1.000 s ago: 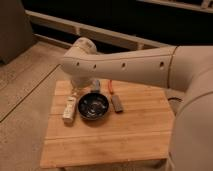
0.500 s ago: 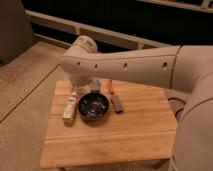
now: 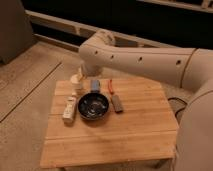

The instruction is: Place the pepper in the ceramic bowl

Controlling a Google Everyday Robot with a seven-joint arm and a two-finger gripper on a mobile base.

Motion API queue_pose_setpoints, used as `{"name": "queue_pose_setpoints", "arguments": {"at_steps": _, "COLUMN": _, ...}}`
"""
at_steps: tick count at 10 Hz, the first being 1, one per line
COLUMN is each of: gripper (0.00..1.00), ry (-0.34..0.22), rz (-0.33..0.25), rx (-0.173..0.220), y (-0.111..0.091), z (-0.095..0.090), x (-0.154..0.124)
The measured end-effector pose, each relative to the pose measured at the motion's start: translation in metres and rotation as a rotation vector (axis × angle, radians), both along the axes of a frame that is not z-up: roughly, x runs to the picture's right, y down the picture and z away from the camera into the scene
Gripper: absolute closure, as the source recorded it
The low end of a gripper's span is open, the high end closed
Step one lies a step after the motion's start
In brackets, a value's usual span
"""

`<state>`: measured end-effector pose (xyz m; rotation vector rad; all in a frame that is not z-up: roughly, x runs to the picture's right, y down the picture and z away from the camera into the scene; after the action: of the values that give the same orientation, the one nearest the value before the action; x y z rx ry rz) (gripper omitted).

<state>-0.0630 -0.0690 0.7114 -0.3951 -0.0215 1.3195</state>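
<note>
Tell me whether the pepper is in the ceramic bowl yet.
No: the pepper lies on the table beyond the ceramic bowl, at its far right, and the gripper hangs near the cream cup.

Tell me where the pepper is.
Camera view: the pepper lies near the table's far edge, behind the ceramic bowl, right of the blue-grey block; the gripper is by the cream cup.

The arm (image 3: pixel 145 60) is a thick, smooth, cream-white tube with rounded joints and a row of small dark dots along its side. A broad cream shell (image 3: pixel 196 132) fills the right edge. The gripper (image 3: pixel 84 74), equally pale, sits at the arm's end, over the table's (image 3: pixel 130 137) far-left corner.
</note>
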Motion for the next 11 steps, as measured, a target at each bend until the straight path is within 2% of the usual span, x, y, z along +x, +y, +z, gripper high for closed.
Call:
{"name": "queue_pose_setpoints", "arguments": {"at_steps": 1, "gripper": 0.35, "ry": -0.006, "rz": 0.007, "rx": 0.016, "y": -0.009, "z": 0.004, "x": 0.012}}
{"name": "queue_pose_setpoints", "arguments": {"at_steps": 2, "gripper": 0.35, "ry": -0.028, "rz": 0.033, "rx": 0.058, "y": -0.027, "z": 0.005, "x": 0.033}}
{"name": "queue_pose_setpoints", "arguments": {"at_steps": 4, "gripper": 0.35, "ry": -0.065, "rz": 0.073, "rx": 0.122, "y": -0.049, "z": 0.0, "x": 0.058}}
{"name": "queue_pose_setpoints", "arguments": {"at_steps": 5, "gripper": 0.35, "ry": -0.078, "rz": 0.106, "rx": 0.166, "y": -0.06, "z": -0.002, "x": 0.079}}
{"name": "queue_pose_setpoints", "arguments": {"at_steps": 6, "gripper": 0.35, "ry": -0.081, "rz": 0.116, "rx": 0.178, "y": -0.063, "z": -0.003, "x": 0.084}}
{"name": "queue_pose_setpoints", "arguments": {"at_steps": 9, "gripper": 0.35, "ry": -0.087, "rz": 0.11, "rx": 0.179, "y": -0.063, "z": -0.004, "x": 0.079}}
{"name": "queue_pose_setpoints", "arguments": {"at_steps": 11, "gripper": 0.35, "ry": -0.062, "rz": 0.118, "rx": 0.174, "y": -0.056, "z": 0.005, "x": 0.083}}
